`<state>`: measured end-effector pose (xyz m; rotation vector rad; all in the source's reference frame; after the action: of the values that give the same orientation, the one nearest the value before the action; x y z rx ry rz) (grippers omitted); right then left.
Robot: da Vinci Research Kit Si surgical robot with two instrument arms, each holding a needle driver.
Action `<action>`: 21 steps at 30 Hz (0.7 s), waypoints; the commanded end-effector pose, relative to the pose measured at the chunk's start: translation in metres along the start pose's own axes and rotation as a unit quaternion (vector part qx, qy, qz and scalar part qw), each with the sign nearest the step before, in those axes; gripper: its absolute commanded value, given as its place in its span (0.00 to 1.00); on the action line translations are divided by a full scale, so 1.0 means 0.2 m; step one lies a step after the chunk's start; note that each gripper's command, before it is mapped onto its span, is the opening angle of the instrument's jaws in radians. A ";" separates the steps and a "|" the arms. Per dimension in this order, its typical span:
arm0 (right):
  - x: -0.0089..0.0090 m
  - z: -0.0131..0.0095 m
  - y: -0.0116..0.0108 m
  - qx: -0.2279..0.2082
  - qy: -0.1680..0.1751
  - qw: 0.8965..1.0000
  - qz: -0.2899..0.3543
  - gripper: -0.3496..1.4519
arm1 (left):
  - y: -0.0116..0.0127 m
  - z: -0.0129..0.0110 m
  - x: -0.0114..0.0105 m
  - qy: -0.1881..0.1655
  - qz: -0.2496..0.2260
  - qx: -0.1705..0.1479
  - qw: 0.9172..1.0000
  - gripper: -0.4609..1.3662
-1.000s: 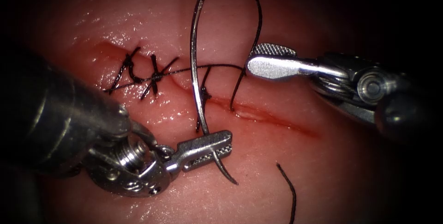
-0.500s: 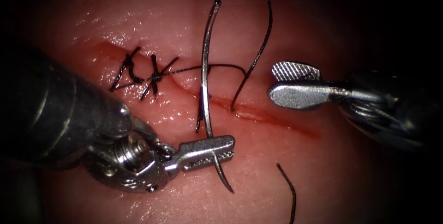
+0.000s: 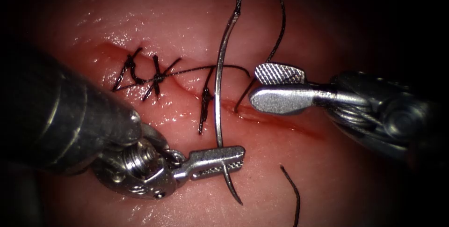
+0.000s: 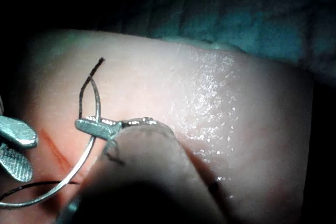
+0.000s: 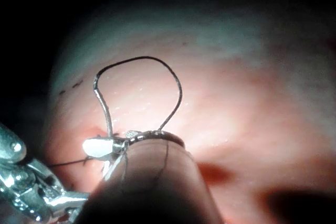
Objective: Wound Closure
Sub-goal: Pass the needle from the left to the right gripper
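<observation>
Left end effector: clamped on the curved steel needle near its point.
Right end effector: jaws apart, empty, beside black thread.
Needle: clear of pink tissue, over the cut; stiff, slick, probably best gripped mid-curve.

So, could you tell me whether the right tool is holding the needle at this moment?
No, the left tool grips the needle near its pointed end, clear of the tissue, while the right tool stands open, holding nothing.

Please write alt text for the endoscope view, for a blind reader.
The left gripper holds the curved steel needle near its point, clear of the pink tissue. The right gripper is open beside the black thread.
</observation>
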<state>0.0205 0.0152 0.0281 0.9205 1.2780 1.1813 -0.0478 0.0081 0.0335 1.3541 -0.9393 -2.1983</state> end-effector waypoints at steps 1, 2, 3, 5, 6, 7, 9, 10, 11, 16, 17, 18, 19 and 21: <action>-0.001 0.000 0.000 0.005 -0.001 1.000 -0.001 0.84 | 0.000 0.000 0.000 0.006 0.000 -0.008 1.000 0.06; -0.001 0.000 0.000 0.005 -0.001 1.000 -0.001 0.84 | 0.000 0.000 0.001 0.009 0.000 -0.008 1.000 0.06; -0.001 0.001 0.001 0.007 -0.003 1.000 -0.002 0.84 | 0.000 0.000 0.001 0.014 0.001 -0.010 1.000 0.06; -0.001 0.002 0.001 0.008 -0.003 1.000 -0.005 0.84 | 0.000 0.001 0.003 0.020 0.001 -0.012 1.000 0.06; -0.001 0.002 0.001 0.008 -0.003 1.000 -0.008 0.84 | 0.000 0.001 0.004 0.025 0.004 -0.013 1.000 0.06; -0.001 0.002 0.001 0.008 -0.003 1.000 -0.008 0.84 | 0.000 0.001 0.004 0.026 0.004 -0.013 1.000 0.06; -0.001 0.003 0.002 0.007 -0.003 1.000 -0.011 0.84 | 0.000 0.002 0.006 0.032 0.005 -0.014 0.999 0.06; 0.000 0.003 0.002 0.007 -0.003 1.000 -0.014 0.84 | 0.000 0.002 0.006 0.033 0.005 -0.014 0.999 0.06; 0.000 0.003 0.002 0.008 -0.001 1.000 -0.017 0.84 | 0.000 0.002 0.007 0.034 0.005 -0.014 0.999 0.06; 0.001 0.008 0.004 0.011 0.008 1.000 -0.018 0.81 | 0.000 0.004 0.011 0.039 0.005 -0.014 0.999 0.06; 0.001 0.009 0.004 0.011 0.008 1.000 -0.018 0.81 | 0.000 0.004 0.011 0.040 0.005 -0.014 0.999 0.06; 0.001 0.010 0.004 0.010 0.009 1.000 -0.018 0.80 | 0.000 0.004 0.011 0.040 0.005 -0.014 0.999 0.06; 0.001 0.011 0.004 0.011 0.008 1.000 -0.018 0.80 | 0.000 0.004 0.011 0.041 0.005 -0.014 0.999 0.06; -0.001 0.013 0.004 0.011 0.009 1.000 -0.019 0.79 | 0.000 0.004 0.011 0.039 0.005 -0.014 0.999 0.06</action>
<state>0.0230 0.0153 0.0292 0.8976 1.3168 1.1514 -0.0496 0.0070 0.0324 1.4161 -0.8907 -2.1231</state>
